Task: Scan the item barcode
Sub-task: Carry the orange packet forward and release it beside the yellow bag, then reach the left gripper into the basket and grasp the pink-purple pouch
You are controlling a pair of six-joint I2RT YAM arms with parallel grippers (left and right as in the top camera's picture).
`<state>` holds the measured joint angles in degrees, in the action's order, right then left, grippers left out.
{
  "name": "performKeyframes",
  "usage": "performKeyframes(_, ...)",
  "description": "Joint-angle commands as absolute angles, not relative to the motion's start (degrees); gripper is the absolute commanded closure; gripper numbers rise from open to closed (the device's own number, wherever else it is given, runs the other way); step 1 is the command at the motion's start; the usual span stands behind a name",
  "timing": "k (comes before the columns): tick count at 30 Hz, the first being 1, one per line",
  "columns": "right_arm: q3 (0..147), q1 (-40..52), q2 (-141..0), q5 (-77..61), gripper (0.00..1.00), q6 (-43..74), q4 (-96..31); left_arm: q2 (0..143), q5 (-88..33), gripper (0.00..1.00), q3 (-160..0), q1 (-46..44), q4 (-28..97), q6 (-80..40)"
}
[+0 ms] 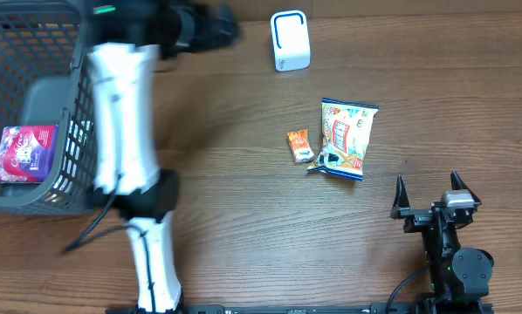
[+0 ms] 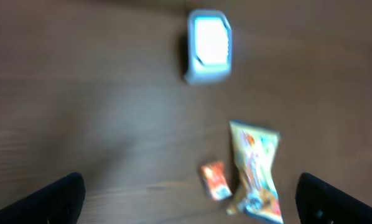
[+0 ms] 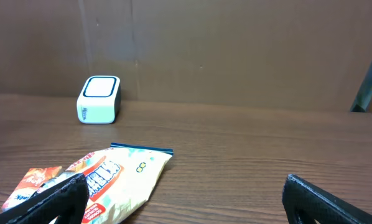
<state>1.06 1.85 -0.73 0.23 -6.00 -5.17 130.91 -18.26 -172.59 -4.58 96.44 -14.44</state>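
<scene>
The left gripper (image 2: 191, 190) stands wide, and nothing is between its fingers (image 2: 55, 199). In the overhead view its white arm reaches to the far edge of the brown wooden table (image 1: 243, 218), between the grey plastic mesh basket (image 1: 34, 52) and the small white box-shaped barcode scanner (image 1: 290, 41). The wrist picture of this arm is blurred, which I take as a sign that the arm is in motion, but I cannot tell in which direction. The right gripper (image 1: 427, 183) is also wide and holds nothing. It is raised at the near right corner, well apart from all the items.

One item, a flat pink and purple packet (image 1: 25, 153), lies inside the basket at the left. I judge that this one is finished: scanned and put away. Two items are on the table and not in any grip. The yellow and blue snack bag (image 1: 346, 138) lies flat near the middle right, and the small orange packet (image 1: 298, 145) lies just beside it on the left. Both are on the near side of the scanner, apart from it.

So, in my judgement, about one third of the work is done. What is left is to pick each of these two items, show its barcode to the scanner window, and place it in the basket.
</scene>
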Motion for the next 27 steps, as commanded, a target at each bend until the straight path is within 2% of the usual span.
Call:
performKeyframes(1, 0.5, 1.6, -0.2, 0.4, 0.00, -6.1, -4.8, 124.1, -11.8, 0.00, -173.6, 2.6, 96.6, -13.3)
performKeyframes(8, 0.5, 1.6, -0.2, 0.4, 0.00, -6.0, -4.8, 119.3, -0.3, 0.00, -173.6, 20.9, 96.8, -15.4)
performKeyframes(13, 0.5, 1.6, -0.2, 0.4, 0.00, -6.0, -4.8, 119.4, 0.6, 0.00, -169.4, 29.9, 96.8, -13.9)
performKeyframes(18, 0.5, 1.6, -0.2, 0.4, 0.00, -6.1, -4.8, 119.4, 3.5, 0.00, -161.8, 33.8, 96.8, -14.2)
performKeyframes(24, 0.5, 1.6, -0.2, 0.4, 0.00, -6.0, -4.8, 120.9, 9.3, 0.03, -151.7, 34.1, 93.7, -14.4)
performKeyframes(27, 0.5, 1.6, -0.2, 0.4, 0.00, -6.0, -4.8, 121.5, 16.4, 0.04, -146.5, 34.1, 90.4, -14.3)
